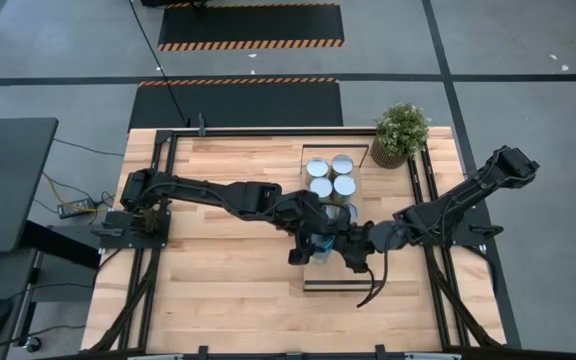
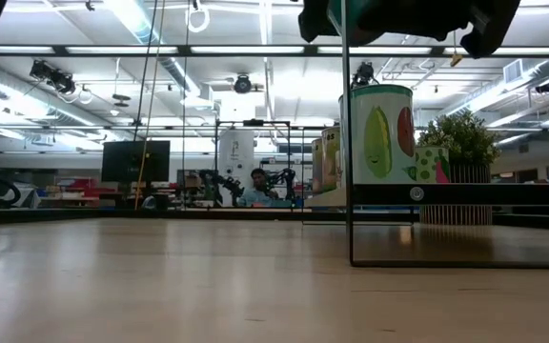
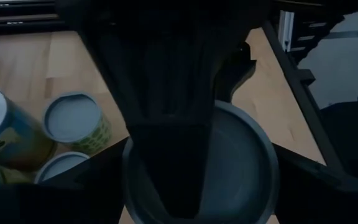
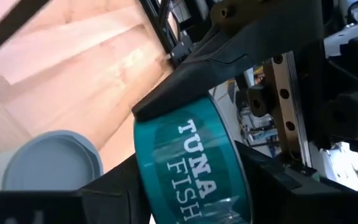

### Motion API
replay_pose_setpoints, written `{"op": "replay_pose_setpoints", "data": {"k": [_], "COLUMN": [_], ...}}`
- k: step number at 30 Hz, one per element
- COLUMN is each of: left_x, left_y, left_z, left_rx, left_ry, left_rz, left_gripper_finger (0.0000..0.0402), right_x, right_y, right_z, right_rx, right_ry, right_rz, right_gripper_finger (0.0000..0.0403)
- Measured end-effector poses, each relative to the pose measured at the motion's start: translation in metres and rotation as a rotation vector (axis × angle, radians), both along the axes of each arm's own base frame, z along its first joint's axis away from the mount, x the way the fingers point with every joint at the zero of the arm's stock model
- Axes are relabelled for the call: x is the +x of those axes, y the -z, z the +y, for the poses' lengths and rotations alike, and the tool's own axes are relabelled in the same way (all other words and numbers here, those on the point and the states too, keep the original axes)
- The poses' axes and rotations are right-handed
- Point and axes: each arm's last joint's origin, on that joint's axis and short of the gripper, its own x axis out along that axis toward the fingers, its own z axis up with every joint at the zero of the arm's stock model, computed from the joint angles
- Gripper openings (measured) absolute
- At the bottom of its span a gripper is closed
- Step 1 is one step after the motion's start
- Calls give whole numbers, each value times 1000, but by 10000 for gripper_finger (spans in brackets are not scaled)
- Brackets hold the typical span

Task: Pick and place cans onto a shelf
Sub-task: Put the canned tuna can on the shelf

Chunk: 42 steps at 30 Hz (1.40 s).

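Both arms meet over the middle of the shelf (image 1: 353,285), which lies lengthwise front to back on the table (image 1: 218,290); the left gripper (image 1: 318,243) and the right gripper (image 1: 353,247) crowd around one teal can (image 4: 191,171) held up off the board. In the right wrist view that can lies straight between the right gripper's dark fingers (image 4: 185,68), which press on its side wall; the claw is clamped on it. The left wrist view looks down the left arm's own finger (image 3: 166,106) onto a round grey can top (image 3: 241,162) directly beneath; its fingers stand apart around the can, though whether they grip it I cannot tell.

The teal band reads "TUNA FISH" in white capitals; the letters run sideways in the right wrist view. The held can's long axis looks upright, its flat top turned toward the left wrist camera.

Four more cans (image 1: 330,176) stand upright in a tight square at the far end of the shelf, pale tops up, well apart from both claws; two more sit just behind the grippers. From table height the near one shows a green, pear-like fruit and a long red one on a pale label; no writing on it is legible. A potted plant (image 1: 400,135) stands at the table's far right corner, near the shelf's far end.
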Motion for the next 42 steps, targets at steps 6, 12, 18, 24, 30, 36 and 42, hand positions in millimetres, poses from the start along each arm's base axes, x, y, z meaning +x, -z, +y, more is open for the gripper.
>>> {"op": "replay_pose_setpoints", "data": {"k": [6, 12, 18, 24, 30, 36, 42], "left_x": [-1, -2, 3, 5, 7, 5, -7], "left_y": [0, -3, -1, -2, -5, -6, -15], "left_z": [-1, 0, -1, -1, -7, -11, -18], "left_rx": [3, 16, 56, 52, 75, 120, 154], "left_ry": [0, 4, -48, -90, -89, -72, -62], "left_rz": [7, -7, -36, -63, -107, -111, -92], "left_gripper_finger": [318, 318, 318, 329, 393, 394, 395], "right_x": [-6, -15, -15, -13, -12, -13, -27], "right_y": [0, 5, 4, 3, 4, 4, -1], "right_z": [9, 17, 19, 14, 13, 14, 21], "right_rx": [-37, -86, -77, -82, -93, -100, -90], "right_ry": [12, 56, 55, 92, 93, 102, 116], "right_rz": [4, 44, 29, 19, 28, 23, 19], "right_gripper_finger": [199, 199, 194, 168, 147, 149, 150]}}
